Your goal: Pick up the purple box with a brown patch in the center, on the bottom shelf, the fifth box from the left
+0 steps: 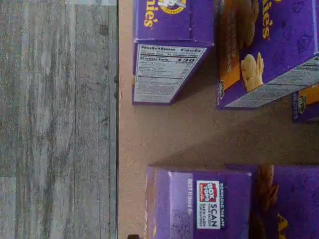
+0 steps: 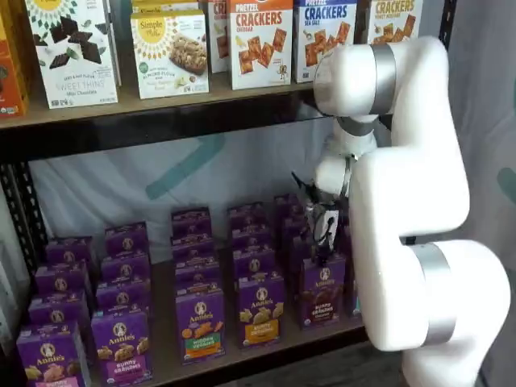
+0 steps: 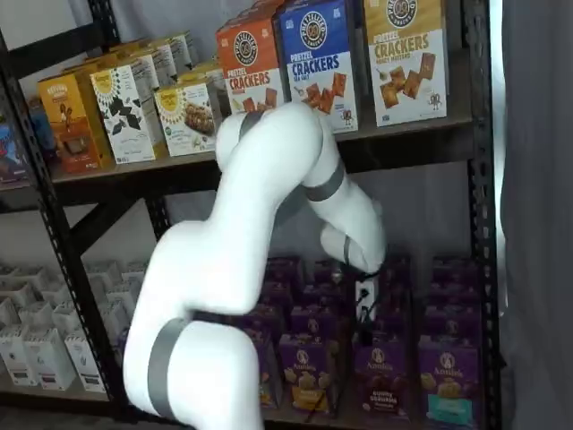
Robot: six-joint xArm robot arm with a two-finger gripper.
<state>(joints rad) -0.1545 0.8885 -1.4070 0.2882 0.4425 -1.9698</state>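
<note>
Now my claw (image 2: pixel 322 235) hovers just above the purple box (image 2: pixel 323 291), approach step. Finger spacing: cannot tell. Next I should drop straight down and pinch it.

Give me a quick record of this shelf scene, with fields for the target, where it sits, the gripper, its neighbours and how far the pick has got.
target: small upright purple box with dark brown cookies and a brown band, also seen in a shelf view
location: front row of the light brown wooden bottom shelf
gripper: white body with black fingers hanging just above the target; open or shut cannot be told
neighbours: purple box with a yellow band beside it; purple box with a teal band on its other side
progress: target standing on the shelf, not yet grasped
</note>
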